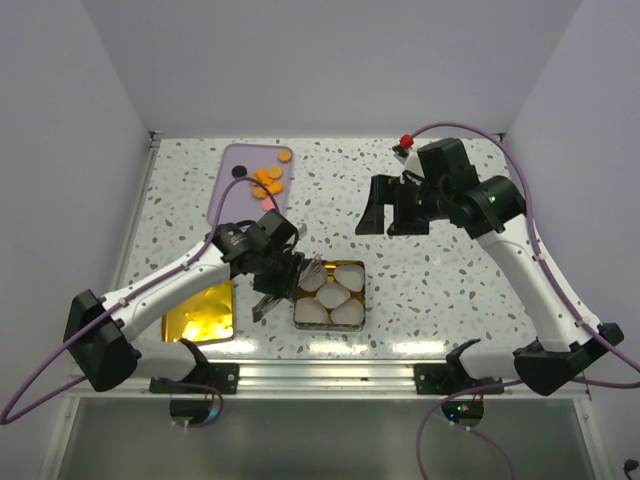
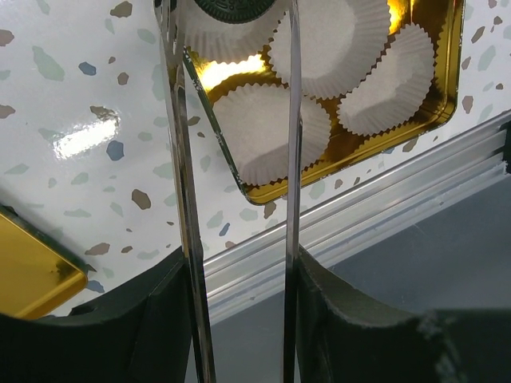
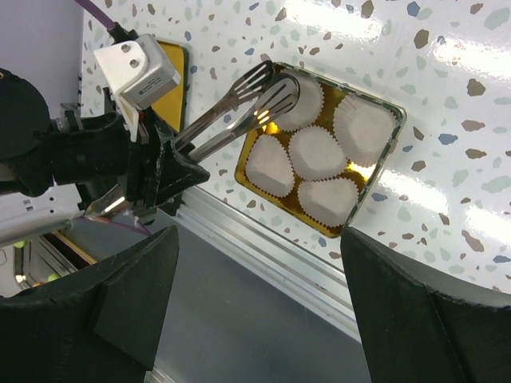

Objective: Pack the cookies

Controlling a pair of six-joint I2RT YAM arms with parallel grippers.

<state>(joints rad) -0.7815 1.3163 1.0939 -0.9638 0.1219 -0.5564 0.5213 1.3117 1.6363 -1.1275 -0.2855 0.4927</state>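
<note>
Several orange cookies (image 1: 268,180) and one black cookie (image 1: 239,171) lie on a purple plate (image 1: 232,205) at the back left. My left gripper (image 1: 266,272) holds metal tongs (image 1: 303,273). The tong tips reach over the far-left paper cup of the gold tin (image 1: 364,292). In the left wrist view the tongs (image 2: 180,159) run up from my gripper (image 2: 239,275), and a dark cookie (image 2: 235,8) sits between their tips above a cup. My right gripper (image 1: 395,207) is open and empty, raised behind the tin.
The tin (image 3: 385,155) holds several white scalloped paper cups (image 3: 315,152). Its gold lid (image 1: 200,312) lies to the left, near the table's front edge. An aluminium rail (image 1: 330,372) runs along that edge. White walls enclose the table.
</note>
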